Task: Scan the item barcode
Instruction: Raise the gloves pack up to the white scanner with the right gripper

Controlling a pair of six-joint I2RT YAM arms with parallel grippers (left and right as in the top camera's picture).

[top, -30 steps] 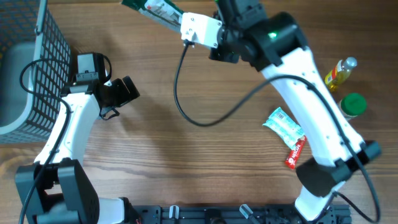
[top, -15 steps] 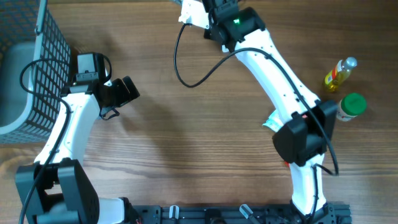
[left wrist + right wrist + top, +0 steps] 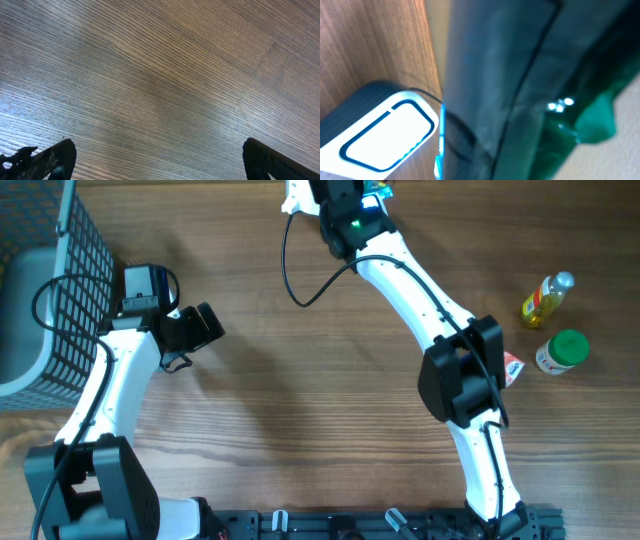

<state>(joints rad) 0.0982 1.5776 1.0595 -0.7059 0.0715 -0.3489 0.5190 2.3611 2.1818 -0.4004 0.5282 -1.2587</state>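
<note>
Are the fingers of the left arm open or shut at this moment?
Open. In the left wrist view the fingers sit at the two lower corners, far apart, with only the wood of the table between them.

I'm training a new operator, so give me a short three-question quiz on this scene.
1. True or false: the left fingers grip something.
2. What stands nearest the yellow bottle? A) basket B) green-lidded jar C) cable
3. Fill in: the green packet is held close to the white ____.
Key: 1 false, they are open and empty; 2 B; 3 scanner.
</note>
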